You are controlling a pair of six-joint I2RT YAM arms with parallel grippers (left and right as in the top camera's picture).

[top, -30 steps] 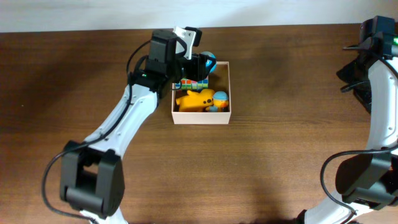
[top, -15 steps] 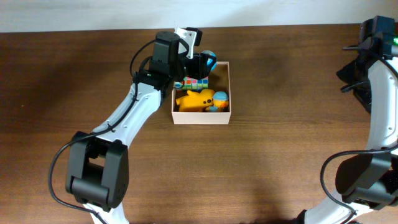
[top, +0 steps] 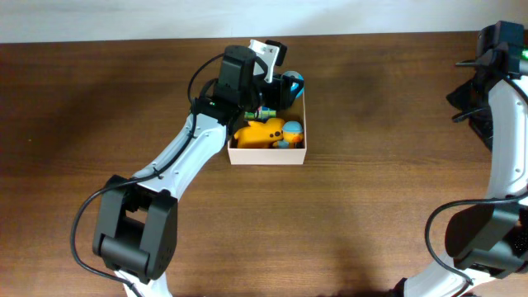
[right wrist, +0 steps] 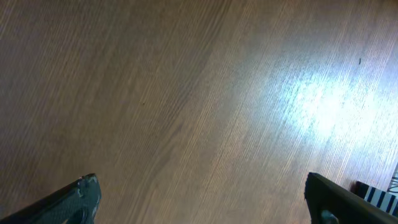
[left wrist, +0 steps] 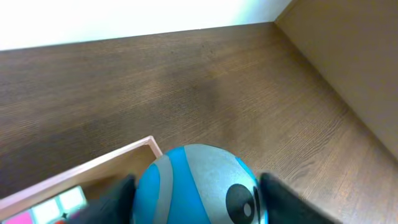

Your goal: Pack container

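left pincer [top: 288, 85] holds ball [left wrist: 189, 183] over container [top: 266, 156] corner

Worktop [right wrist: 186, 93]: smooth brown wood grain, semi-gloss, with glare. Container [top: 266, 156]: matt, card-like walls. Ball [left wrist: 194, 183] over the container's far corner: smooth blue-grey plastic, slight sheen.

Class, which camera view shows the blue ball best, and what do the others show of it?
The left wrist view: the blue ball fills the lower frame between the fingers of the left gripper, grey bands showing. Overhead gives only a blue sliver by the container's far corner. Right wrist shows only table.
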